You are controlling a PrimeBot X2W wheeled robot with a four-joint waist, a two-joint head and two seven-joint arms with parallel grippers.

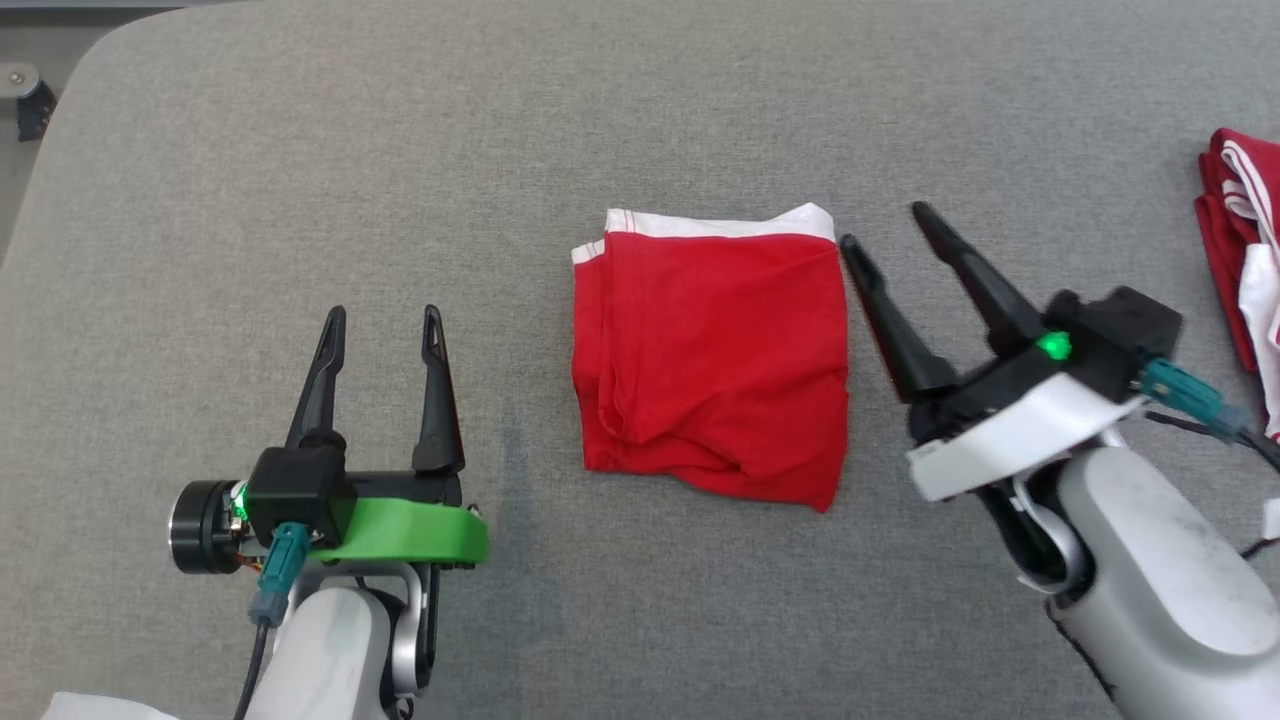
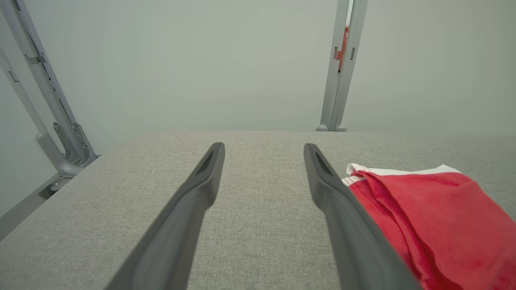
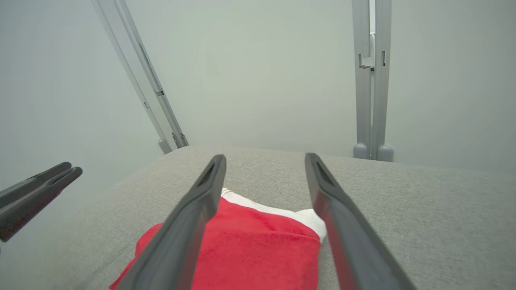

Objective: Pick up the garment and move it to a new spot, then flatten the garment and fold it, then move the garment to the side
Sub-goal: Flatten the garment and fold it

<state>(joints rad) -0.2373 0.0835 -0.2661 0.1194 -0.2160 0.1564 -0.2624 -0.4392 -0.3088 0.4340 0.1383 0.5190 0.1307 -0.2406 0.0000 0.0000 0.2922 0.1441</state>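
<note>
I see my right gripper (image 1: pixel 882 225) spread empty just beside the folded red garment (image 1: pixel 712 360); my left gripper (image 1: pixel 385 325) likewise, farther away.

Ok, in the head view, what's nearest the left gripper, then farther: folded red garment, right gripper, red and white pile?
From the left gripper:
1. Folded red garment, middle.
2. Right gripper, just past it.
3. Red and white pile, far right edge.

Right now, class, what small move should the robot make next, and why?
Probably lower the open right end effector onto the nearest edge of the folded red garment with white trim and close; it lies folded, ungripped, not yet moved aside.
</note>
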